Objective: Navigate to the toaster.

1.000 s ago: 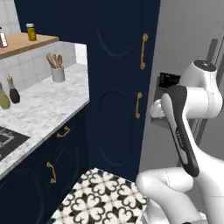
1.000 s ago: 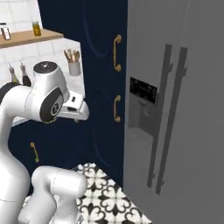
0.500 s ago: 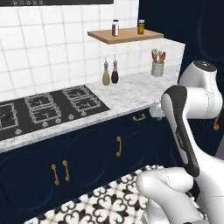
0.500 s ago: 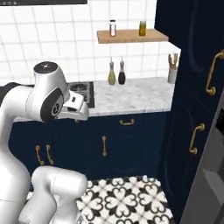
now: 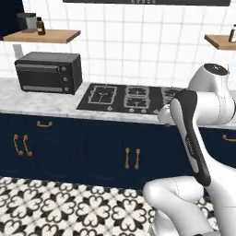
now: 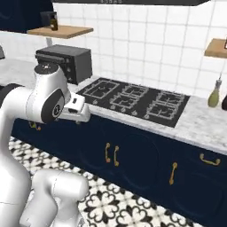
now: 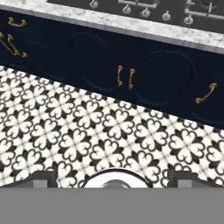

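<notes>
no readable writing on toaster oven (image 5: pixel 48 72) or cooktop (image 5: pixel 131 97).

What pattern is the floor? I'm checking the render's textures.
The floor is black-and-white floral tile, clearest in the hand view.

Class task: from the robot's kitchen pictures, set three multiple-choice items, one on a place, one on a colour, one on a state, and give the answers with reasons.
1. Where does the black toaster oven stand?
A. on the floor
B. on the marble counter, left of the cooktop
C. on the wooden shelf

2. What colour are the cabinet handles?
A. gold
B. white
C. black

3. How are the lower cabinet doors?
A. all shut
B. one open
C. removed

Answers:
1 B: in the left base view it sits on the counter beside the cooktop, under the wooden shelf.
2 A: they show brass-gold against navy fronts in the hand view.
3 A: every door lies flush, with no gap showing.
</notes>
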{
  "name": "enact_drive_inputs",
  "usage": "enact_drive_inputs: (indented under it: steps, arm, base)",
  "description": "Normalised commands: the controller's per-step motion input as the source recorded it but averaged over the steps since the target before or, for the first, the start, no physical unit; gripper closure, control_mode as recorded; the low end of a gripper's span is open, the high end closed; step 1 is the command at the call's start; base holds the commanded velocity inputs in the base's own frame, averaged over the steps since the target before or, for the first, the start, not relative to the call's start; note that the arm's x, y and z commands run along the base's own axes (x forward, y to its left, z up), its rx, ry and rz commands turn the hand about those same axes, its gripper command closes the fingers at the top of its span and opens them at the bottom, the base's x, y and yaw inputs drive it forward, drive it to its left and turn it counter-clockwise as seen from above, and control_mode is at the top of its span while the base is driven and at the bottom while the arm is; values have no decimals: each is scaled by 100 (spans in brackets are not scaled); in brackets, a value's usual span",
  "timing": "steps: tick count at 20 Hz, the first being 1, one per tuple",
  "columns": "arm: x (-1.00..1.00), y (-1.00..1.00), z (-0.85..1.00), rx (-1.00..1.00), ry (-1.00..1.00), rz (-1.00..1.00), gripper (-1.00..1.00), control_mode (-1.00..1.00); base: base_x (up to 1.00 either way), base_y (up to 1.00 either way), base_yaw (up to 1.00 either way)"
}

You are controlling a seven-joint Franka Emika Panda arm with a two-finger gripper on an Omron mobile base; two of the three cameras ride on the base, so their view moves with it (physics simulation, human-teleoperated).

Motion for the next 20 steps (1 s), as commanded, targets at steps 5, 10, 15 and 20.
enact_drive_inputs:
  steps: [5,10,15,20]
  arm:
    - [0,0,0,0,0,0,-100,100]
    - [0,0,0,0,0,0,-100,100]
    - [0,0,0,0,0,0,-100,100]
    - [0,0,0,0,0,0,-100,100]
  base:
    - [0,0,90]
    - [10,3,82]
    - [90,71,11]
    - [100,100,-3]
